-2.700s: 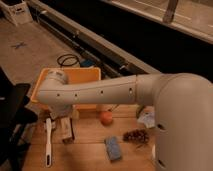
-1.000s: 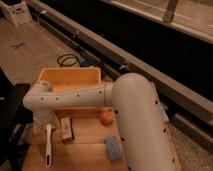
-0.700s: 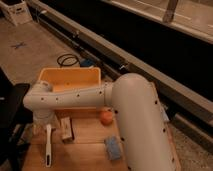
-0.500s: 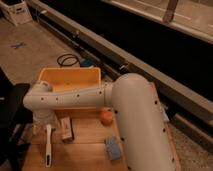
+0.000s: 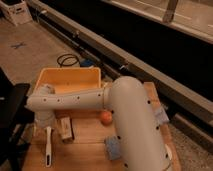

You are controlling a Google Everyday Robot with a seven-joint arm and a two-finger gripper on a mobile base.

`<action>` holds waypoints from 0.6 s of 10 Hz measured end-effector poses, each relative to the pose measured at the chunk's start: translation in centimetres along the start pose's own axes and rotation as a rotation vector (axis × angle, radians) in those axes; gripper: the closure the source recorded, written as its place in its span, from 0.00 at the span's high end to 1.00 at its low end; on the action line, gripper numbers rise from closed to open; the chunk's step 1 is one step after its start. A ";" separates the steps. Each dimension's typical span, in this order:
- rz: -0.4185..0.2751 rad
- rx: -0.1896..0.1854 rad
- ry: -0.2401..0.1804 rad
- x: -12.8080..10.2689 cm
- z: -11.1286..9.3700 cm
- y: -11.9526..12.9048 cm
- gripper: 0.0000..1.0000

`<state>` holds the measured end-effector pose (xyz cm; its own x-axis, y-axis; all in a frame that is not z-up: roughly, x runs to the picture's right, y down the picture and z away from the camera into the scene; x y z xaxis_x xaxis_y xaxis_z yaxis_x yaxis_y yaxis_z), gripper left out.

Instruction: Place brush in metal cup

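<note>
The white brush [image 5: 48, 148] lies on the wooden table [image 5: 87, 145] at the front left, running towards me with its wider end nearest. My gripper [image 5: 44, 122] is at the end of the white arm [image 5: 75, 100], low over the table, right at the far end of the brush. I cannot tell whether it touches the brush. The metal cup is out of view.
A yellow bin [image 5: 67, 80] stands at the table's back left, behind the arm. A brown block [image 5: 65, 129] stands just right of the brush. An orange ball [image 5: 105, 118] and a blue sponge [image 5: 113, 148] lie mid-table. A black chair [image 5: 11, 115] is on the left.
Since 2.7 s ago the arm has swung and the gripper has come down from the yellow bin's edge to the far end of the brush. In the last second the gripper has still been moving slowly.
</note>
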<state>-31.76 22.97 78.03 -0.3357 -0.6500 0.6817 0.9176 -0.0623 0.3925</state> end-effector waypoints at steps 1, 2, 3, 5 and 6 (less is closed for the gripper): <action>0.000 0.010 -0.012 0.1 0.5 0.0 0.71; 0.001 0.018 -0.022 0.1 1.0 0.1 0.71; 0.000 0.026 -0.034 0.3 1.5 0.1 0.71; 0.001 0.029 -0.043 0.4 2.1 -0.1 0.65; 0.001 0.028 -0.045 0.3 2.3 -0.2 0.56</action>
<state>-32.56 24.51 79.60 -0.3451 -0.6150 0.7090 0.9116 -0.0399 0.4091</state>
